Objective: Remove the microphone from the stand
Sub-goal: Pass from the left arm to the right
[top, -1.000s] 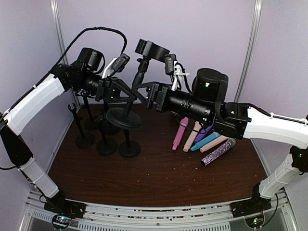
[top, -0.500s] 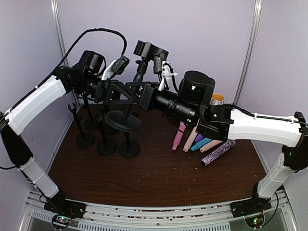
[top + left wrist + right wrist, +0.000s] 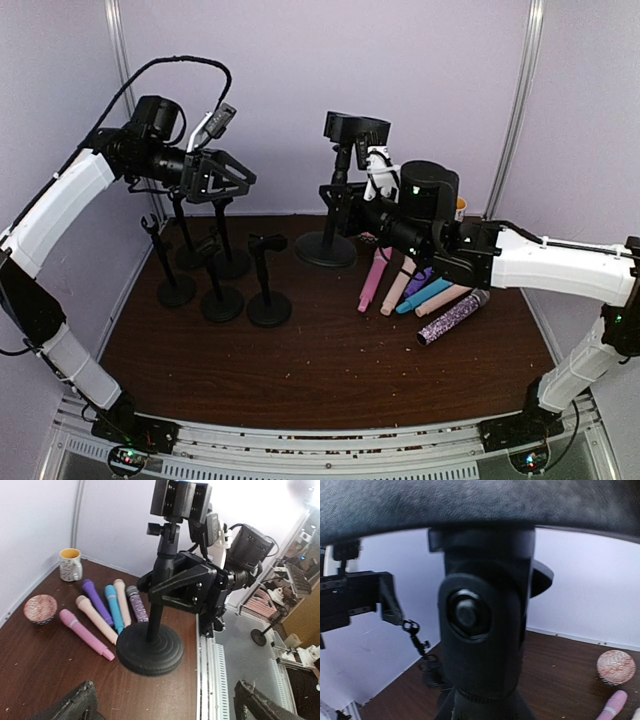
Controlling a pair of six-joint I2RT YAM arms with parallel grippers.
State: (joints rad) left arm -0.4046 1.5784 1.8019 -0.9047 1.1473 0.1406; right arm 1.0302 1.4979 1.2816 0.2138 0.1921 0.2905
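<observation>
The right claw (image 3: 161, 586) is clamped on the pole of a black stand with a round base (image 3: 150, 652), which is held in the air above the dark brown wooden tabletop (image 3: 320, 370). Whether its boxy black head (image 3: 180, 497) carries a microphone I cannot tell. A row of coloured handheld microphones (image 3: 430, 295) lies toward the right edge. The left claw (image 3: 232, 178) hangs above the left edge, fingers wide apart, over a cluster of smaller black stands (image 3: 215, 295). Crumbs speckle the wood; pale lilac walls (image 3: 430, 70) close it in.

left arm (image 3: 60, 205) raised, left fingers (image 3: 72, 707) spread wide; right arm (image 3: 545, 265) stretched inward, right fingers (image 3: 180, 585) clamped narrow.
</observation>
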